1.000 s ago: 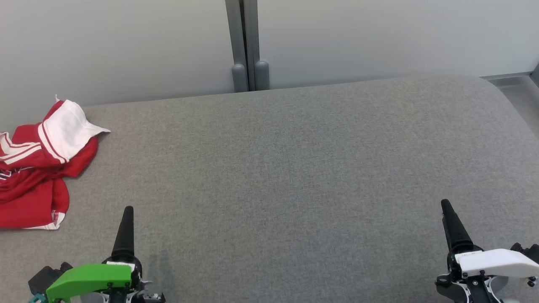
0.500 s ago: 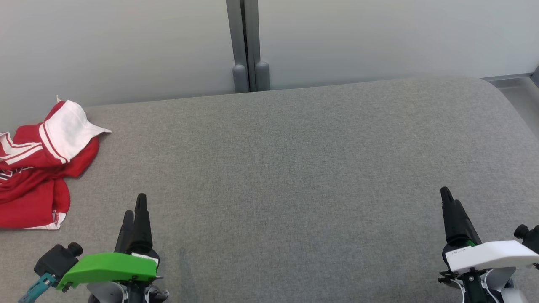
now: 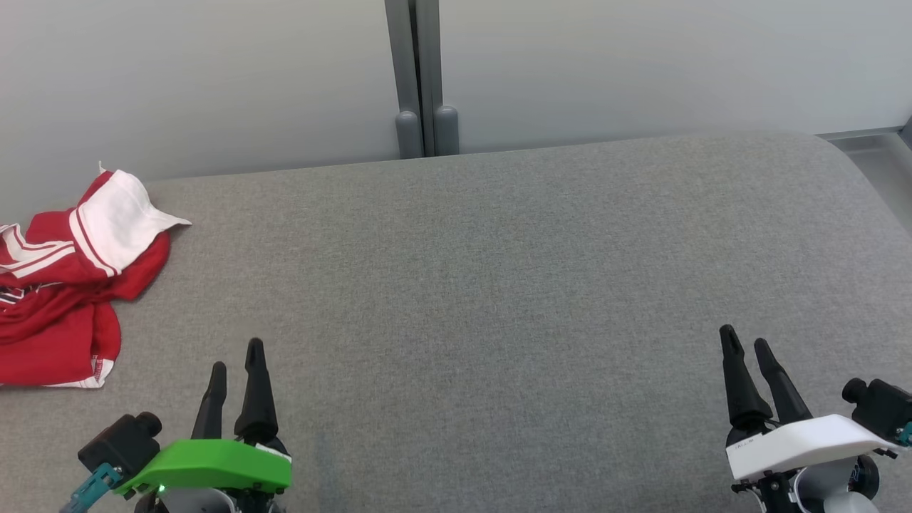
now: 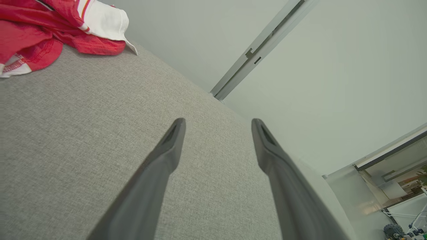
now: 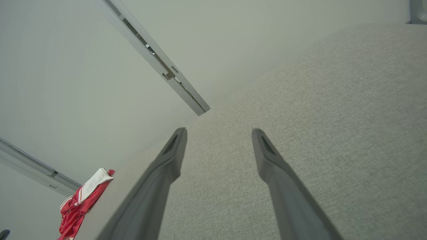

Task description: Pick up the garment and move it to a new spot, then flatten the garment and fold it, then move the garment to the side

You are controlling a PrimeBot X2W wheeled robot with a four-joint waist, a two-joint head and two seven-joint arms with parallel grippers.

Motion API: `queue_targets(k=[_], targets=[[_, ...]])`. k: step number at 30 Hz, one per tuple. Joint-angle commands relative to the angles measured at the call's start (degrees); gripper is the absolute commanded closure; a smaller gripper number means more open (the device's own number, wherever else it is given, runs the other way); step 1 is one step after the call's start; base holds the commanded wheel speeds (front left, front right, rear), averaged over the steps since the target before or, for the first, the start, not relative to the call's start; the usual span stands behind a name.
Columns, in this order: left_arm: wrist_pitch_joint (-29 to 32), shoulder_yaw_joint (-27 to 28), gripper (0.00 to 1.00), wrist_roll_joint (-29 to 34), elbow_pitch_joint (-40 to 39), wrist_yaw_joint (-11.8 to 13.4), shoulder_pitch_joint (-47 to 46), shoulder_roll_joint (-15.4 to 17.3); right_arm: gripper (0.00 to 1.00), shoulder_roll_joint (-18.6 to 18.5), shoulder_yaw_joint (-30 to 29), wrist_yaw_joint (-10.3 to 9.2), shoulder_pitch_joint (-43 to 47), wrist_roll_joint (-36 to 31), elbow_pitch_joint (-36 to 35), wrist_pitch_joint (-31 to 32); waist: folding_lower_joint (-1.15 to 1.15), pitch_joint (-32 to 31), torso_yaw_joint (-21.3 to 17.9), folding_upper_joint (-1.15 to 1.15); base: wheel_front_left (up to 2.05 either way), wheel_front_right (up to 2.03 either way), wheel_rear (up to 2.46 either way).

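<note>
One grey fabric surface (image 3: pixel 499 285) spans the head view. At its nine o'clock edge lies the crumpled red-and-white garment (image 3: pixel 64 299), untouched. The left gripper (image 3: pixel 236 354) at seven o'clock and the right gripper (image 3: pixel 744 335) at five o'clock hover with fingers (image 4: pixel 160 166) spread apart, released, grasping nothing.
</note>
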Motion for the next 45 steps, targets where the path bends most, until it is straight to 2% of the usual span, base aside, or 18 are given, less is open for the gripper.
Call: queue_targets(k=[1, 14, 45], targets=[[-0.6, -0.3, 0.00, 2.0, -0.5, 0.1, 0.3, 0.4, 0.00, -0.4, 0.1, 0.02, 0.3, -1.9, -0.7, -0.7, 0.00, 0.0, 0.0, 0.00, 0.00, 0.00, 0.00], [-2.6, -2.0, 0.00, 10.3, 1.2, 0.0, 1.2, 0.5, 0.00, -0.5, 0.8, 0.02, 1.1, -10.8, 0.1, -2.8, 0.00, -0.4, 0.2, 0.00, 0.00, 0.00, 0.00], [-6.7, -2.8, 0.00, 22.4, 3.3, 0.9, 2.2, 0.6, 0.00, -0.6, 1.2, 0.03, 1.9, -26.7, -0.3, -6.9, 0.00, -0.5, 0.4, 0.00, 0.00, 0.00, 0.00]])
